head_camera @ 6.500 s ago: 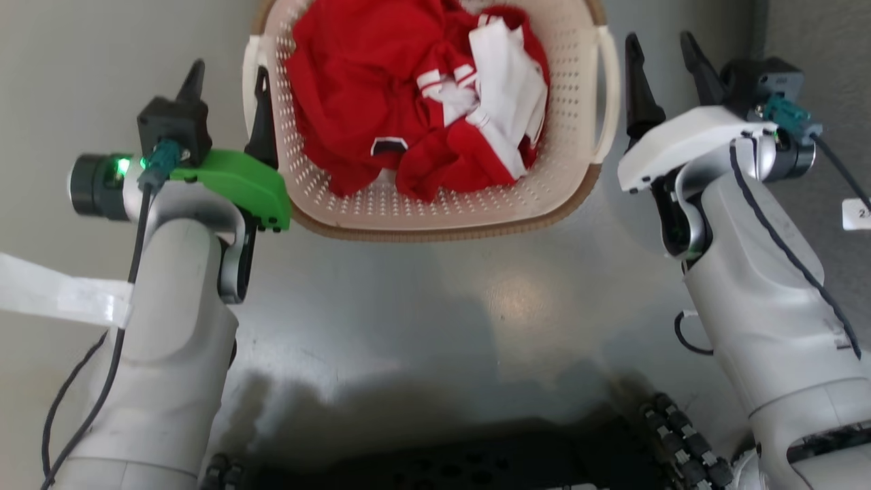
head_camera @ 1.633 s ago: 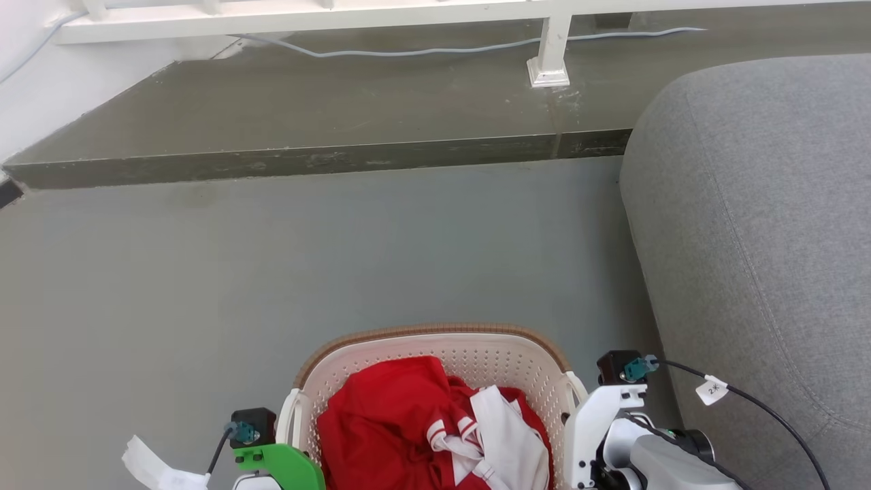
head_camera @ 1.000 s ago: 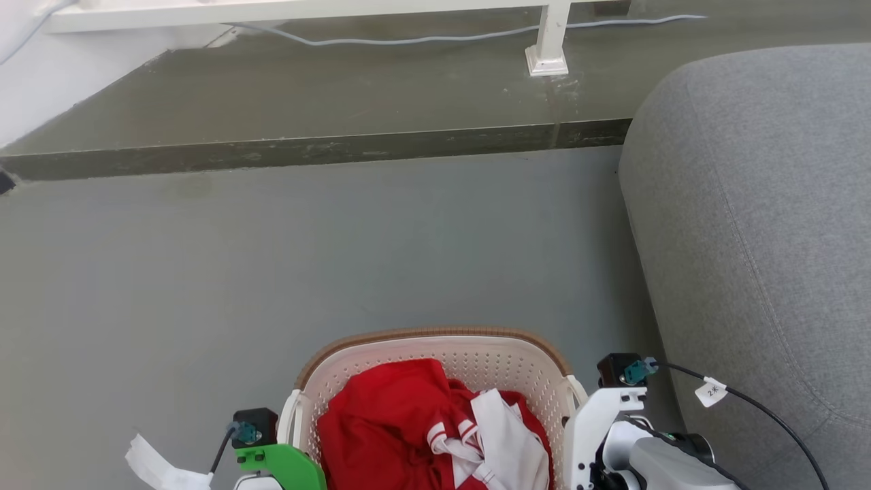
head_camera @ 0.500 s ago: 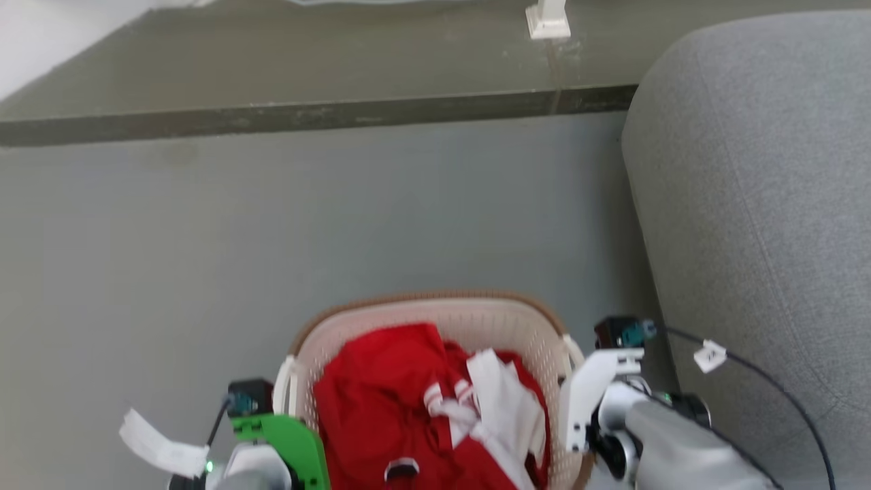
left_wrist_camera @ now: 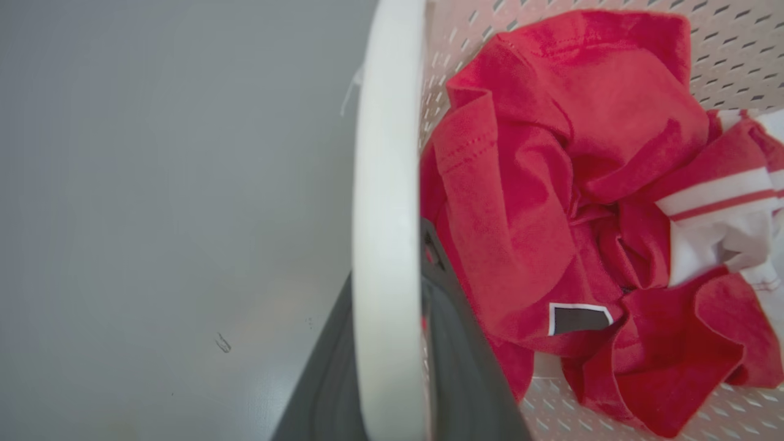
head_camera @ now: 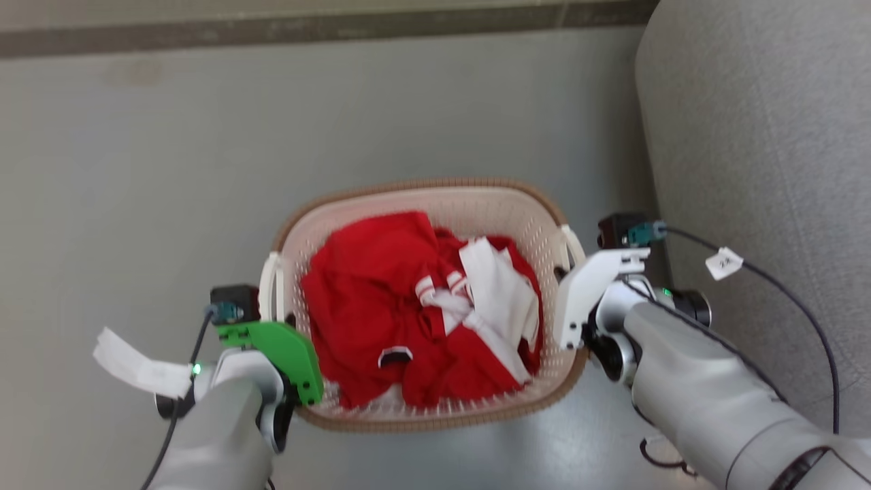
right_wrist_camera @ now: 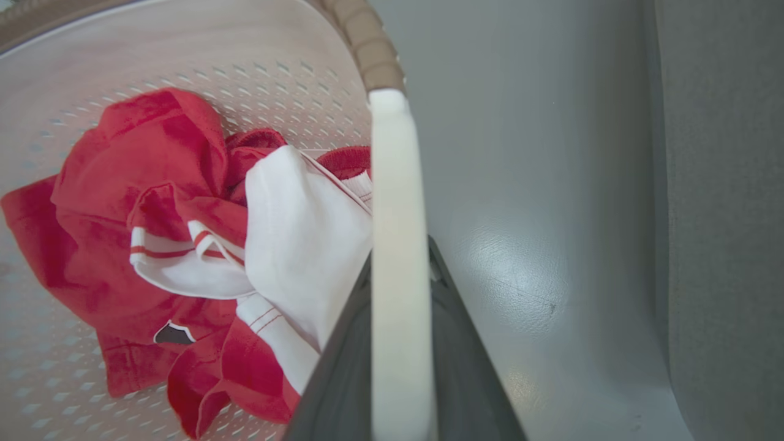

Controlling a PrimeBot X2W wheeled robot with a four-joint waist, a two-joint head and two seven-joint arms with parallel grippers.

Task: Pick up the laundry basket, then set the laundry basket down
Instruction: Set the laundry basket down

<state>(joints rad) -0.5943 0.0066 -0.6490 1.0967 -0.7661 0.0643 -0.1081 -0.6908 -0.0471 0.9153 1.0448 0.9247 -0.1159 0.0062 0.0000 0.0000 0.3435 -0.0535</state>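
Head view: the laundry basket (head_camera: 422,184) sits in the lower centre of the frame, between my two arms. Its brown woven-look rim runs around the cream perforated wall. The red clothes (head_camera: 367,292) fill the middle of the basket, and a white garment (head_camera: 497,286) lies on their right side.

Left wrist view: my left gripper (left_wrist_camera: 389,257) is clamped on the left handle (left_wrist_camera: 386,184). The white loop runs up the middle of the frame, with one dark finger on each side of it. The outer finger is at lower left over the floor, and the inner finger is at lower centre against the red cloth.

Right wrist view: my right gripper (right_wrist_camera: 399,251) is clamped on the right handle (right_wrist_camera: 395,184) in the same way. The cream bar rises from the bottom centre, with a dark finger pressed to each side. The brown rim meets the top end of the bar.

Surroundings, head view: the grey floor (head_camera: 204,136) covers the left and centre of the frame. A grey upholstered sofa (head_camera: 748,136) takes up the right side, close beside the right arm. A dark step edge (head_camera: 272,30) crosses the top of the frame. A white tag (head_camera: 722,262) hangs on the right arm's cable.

I cannot tell whether the basket's base touches the floor.
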